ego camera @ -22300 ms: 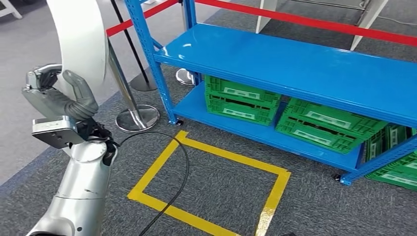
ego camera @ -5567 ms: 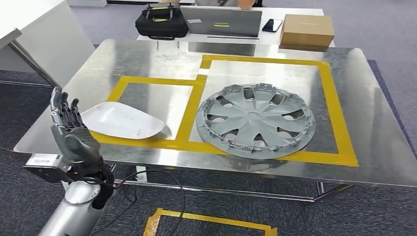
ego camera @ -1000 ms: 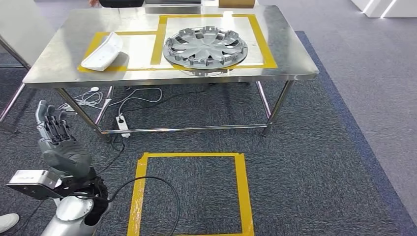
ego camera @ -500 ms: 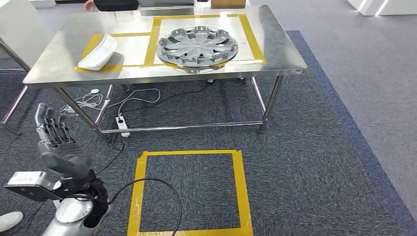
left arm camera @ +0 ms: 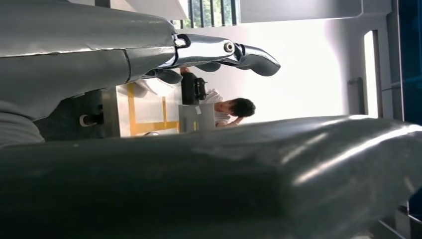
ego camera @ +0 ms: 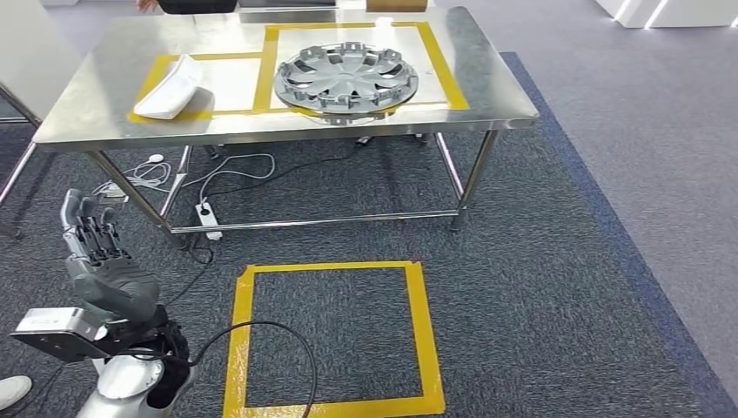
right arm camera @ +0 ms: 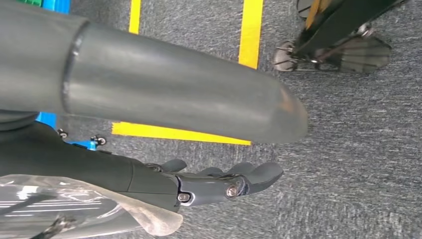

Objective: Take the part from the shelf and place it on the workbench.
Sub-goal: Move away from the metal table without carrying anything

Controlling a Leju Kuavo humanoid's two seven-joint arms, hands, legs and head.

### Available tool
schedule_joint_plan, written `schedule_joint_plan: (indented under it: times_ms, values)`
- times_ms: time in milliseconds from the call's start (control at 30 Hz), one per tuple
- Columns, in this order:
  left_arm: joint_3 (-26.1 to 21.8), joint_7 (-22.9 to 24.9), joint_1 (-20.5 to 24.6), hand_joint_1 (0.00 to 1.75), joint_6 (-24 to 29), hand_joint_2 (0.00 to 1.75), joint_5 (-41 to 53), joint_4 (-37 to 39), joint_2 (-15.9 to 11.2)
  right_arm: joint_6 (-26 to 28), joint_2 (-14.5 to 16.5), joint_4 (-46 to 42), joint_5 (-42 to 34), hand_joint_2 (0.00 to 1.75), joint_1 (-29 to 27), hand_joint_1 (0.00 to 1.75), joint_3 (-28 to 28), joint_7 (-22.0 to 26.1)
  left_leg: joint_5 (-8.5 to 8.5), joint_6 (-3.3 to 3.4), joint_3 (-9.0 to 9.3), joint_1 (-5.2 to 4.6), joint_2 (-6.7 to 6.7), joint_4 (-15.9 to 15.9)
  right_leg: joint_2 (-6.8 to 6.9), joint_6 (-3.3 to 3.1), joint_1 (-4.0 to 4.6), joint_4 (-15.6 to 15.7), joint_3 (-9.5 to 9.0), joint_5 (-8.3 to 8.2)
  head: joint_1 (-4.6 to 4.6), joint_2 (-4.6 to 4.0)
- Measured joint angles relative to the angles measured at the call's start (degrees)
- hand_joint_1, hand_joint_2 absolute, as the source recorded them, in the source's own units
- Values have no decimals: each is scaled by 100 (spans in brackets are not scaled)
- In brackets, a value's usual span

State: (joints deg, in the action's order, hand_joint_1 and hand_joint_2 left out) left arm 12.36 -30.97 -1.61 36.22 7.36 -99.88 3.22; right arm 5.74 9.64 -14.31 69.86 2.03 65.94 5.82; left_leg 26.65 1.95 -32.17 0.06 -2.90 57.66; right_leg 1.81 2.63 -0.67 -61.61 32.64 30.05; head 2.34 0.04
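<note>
The white curved part (ego camera: 170, 87) lies on the steel workbench (ego camera: 487, 91), inside the left yellow-taped square, with nothing touching it. A grey hubcap (ego camera: 345, 77) fills the taped square beside it. I stand well back from the bench. My left hand (ego camera: 100, 261) is raised at the lower left, fingers straight and apart, holding nothing; the left wrist view shows its thumb (left arm camera: 209, 169) and fingers (left arm camera: 219, 50) spread. My right hand (right arm camera: 199, 181) hangs over the carpet with fingers extended and nothing in it.
A yellow taped square (ego camera: 331, 335) marks the carpet in front of me. Cables and a power strip (ego camera: 209, 218) lie under the bench. A black cable (ego camera: 261, 348) loops by my left arm. A shoe (ego camera: 10, 390) sits at lower left. A person (left arm camera: 234, 107) sits beyond the bench.
The whole picture has shifted a little, so the camera has moved. My left hand stays raised and empty. Long before, it held the white part by the blue shelf; now the part lies on the bench.
</note>
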Motion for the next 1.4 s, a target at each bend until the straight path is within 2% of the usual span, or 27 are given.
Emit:
schedule_joint_plan:
  times_ms: [67, 133, 200, 267, 333, 367, 400, 433, 500, 567, 600, 667, 733, 767, 833, 867, 900, 933, 1000, 1067, 1100, 1167, 1233, 1267, 1333, 1367, 1400]
  values:
    - [-39, -4, -66, 0, 18, 0, 2, -52, -5, -1, -2, 1, 28, 0, 33, 0, -1, -8, 8, -58, -22, -33, -57, 40, 106, -54, 18, 407, -197, -86, 2, 0]
    - [-75, -7, -118, 0, 26, 0, 14, -95, -10, -1, -2, 2, 45, 0, 42, 0, -2, -27, -6, -109, -35, -48, -131, 52, 45, -130, 23, 414, -191, -90, 7, 0]
    - [-99, -8, -161, 0, 27, 0, 41, -138, -13, -3, -2, 2, 75, 0, 32, 0, -3, -58, 90, -169, -64, -33, -87, 151, -31, -196, 5, 425, -173, -129, 16, 0]
    - [-133, -8, -217, 0, 32, 0, 74, -183, -17, -8, -4, 2, 109, 0, 42, 0, -7, -90, 422, -227, -251, -7, 88, 640, -110, -252, -14, 437, -160, -164, 35, 0]
    - [-165, -8, -293, 0, 37, 0, 100, -206, -26, -16, -8, 2, 135, 0, 55, 0, -9, -110, 786, -253, -560, 8, 195, 1403, -206, -278, -10, 433, -136, -181, 44, 0]
    - [-178, -6, -332, 0, 38, 0, 110, -214, -30, -20, -9, 2, 146, 0, 57, 0, -10, -115, 849, -253, -655, 11, 211, 1643, -259, -283, -5, 430, -128, -187, 44, 0]
    - [-191, 2, -364, 0, 37, 0, 128, -225, -32, -23, -9, 2, 159, 0, 58, 0, -10, -120, 794, -243, -653, 11, 221, 1667, -312, -285, -2, 426, -125, -191, 44, 0]
    - [-206, 15, -387, 0, 32, 0, 150, -242, -32, -27, -9, 3, 173, 0, 57, 0, -11, -126, 636, -223, -549, 11, 238, 1469, -366, -283, 0, 421, -126, -194, 44, 0]
    - [-242, 57, -413, 0, 18, 0, 201, -295, -32, -34, -7, 6, 198, 0, 65, 0, -15, -135, 249, -163, -183, 9, 376, 713, -465, -268, 6, 407, -126, -199, 41, 0]
    - [-267, 84, -430, 0, 7, 0, 225, -352, -31, -37, -3, 10, 212, 0, 86, 0, -19, -147, 95, -121, 49, 3, 524, 169, -551, -221, 4, 389, -80, -218, 40, 0]
    - [-273, 87, -437, 0, 2, 0, 233, -372, -31, -37, -1, 13, 214, 0, 91, 0, -20, -152, 109, -112, 68, -3, 556, 92, -585, -186, -3, 389, -48, -234, 38, 0]
    - [-279, 92, -445, 0, -18, 0, 264, -400, -26, -37, -8, 13, 221, 0, 84, 0, -21, -162, 83, -81, 60, 5, 489, 36, -625, -115, -15, 396, 10, -253, 43, 0]
    - [-295, 98, -455, 0, -48, 0, 301, -431, -8, -36, -19, 13, 231, 0, 83, 0, -26, -169, 37, -25, 68, 37, 399, -28, -498, -61, 0, 225, 123, -123, 14, 0]
    - [-305, 105, -470, 0, -60, 0, 315, -446, 3, -36, -24, 14, 235, 0, 91, 0, -33, -171, 22, -5, 67, 46, 344, -48, -395, -42, 2, -28, 250, 32, -5, 0]
    - [-328, 125, -522, 0, -79, 0, 335, -465, 17, -35, -24, 19, 249, 0, 108, 0, -55, -171, 18, 11, 51, 36, 231, -50, -254, -2, -3, -784, 599, 400, -34, 0]
    - [-344, 141, -551, 0, -85, 0, 339, -470, 22, -33, -24, 20, 258, 0, 110, 0, -65, -171, 19, 13, 47, 31, 169, -48, -229, 16, -7, -1083, 728, 499, -34, 0]
    - [-364, 157, -576, 0, -89, 0, 341, -476, 28, -31, -25, 21, 266, 0, 107, 0, -73, -171, 20, 14, 46, 30, 112, -46, -212, 30, -8, -1189, 763, 490, -35, 0]
    - [-386, 174, -597, 0, -96, 0, 339, -486, 38, -27, -27, 21, 272, 0, 103, 0, -81, -171, 21, 11, 49, 30, 64, -43, -190, 36, -9, -1053, 677, 369, -36, 0]
    - [-425, 195, -625, 0, -127, 0, 334, -510, 58, -21, -34, 21, 280, 0, 107, 0, -99, -170, 33, -10, 56, 23, -21, -28, -44, 28, -6, -288, 260, 15, -37, 0]
    - [-466, 199, -649, 0, -165, 0, 330, -537, 73, -19, -37, 21, 288, 0, 137, 0, -111, -169, 53, -64, 49, -11, -94, 8, 100, -30, 10, 318, -71, -154, -36, 0]
    - [-489, 199, -661, 0, -180, 0, 329, -548, 81, -19, -37, 21, 294, 0, 147, 0, -116, -170, 56, -93, 45, -29, -132, 20, 123, -61, 22, 414, -117, -154, -33, 0]
    - [-526, 199, -681, 0, -196, 0, 330, -562, 103, -17, -37, 22, 307, 0, 142, 0, -124, -174, 61, -146, 45, -33, -191, 30, 40, -132, 21, 422, -106, -176, -26, 0]
    - [-559, 198, -699, 0, -213, 0, 328, -581, 118, -17, -36, 26, 314, 0, 134, 0, -130, -178, 217, -210, -10, -14, -69, 205, -40, -201, 1, 435, -95, -211, -15, 0]
    - [-582, 198, -714, 0, -223, 0, 325, -592, 121, -16, -35, 27, 316, 0, 139, 0, -135, -179, 389, -241, -109, -1, 35, 460, -84, -232, -10, 442, -90, -228, -6, 0]
    - [-628, 198, -750, 0, -241, 0, 315, -604, 128, -13, -35, 27, 318, 0, 151, 0, -143, -178, 781, -268, -419, 14, 184, 1212, -181, -263, -6, 441, -67, -246, 7, 0]
    - [-646, 199, -766, 0, -246, 0, 311, -604, 134, -10, -35, 26, 319, 0, 153, 0, -144, -178, 892, -269, -551, 17, 206, 1525, -236, -271, -3, 439, -59, -252, 7, 0]
    - [-660, 199, -777, 0, -258, 0, 308, -604, 142, -7, -35, 26, 319, 0, 151, 0, -144, -178, 887, -264, -602, 18, 215, 1655, -292, -273, 0, 436, -54, -256, 7, 0]
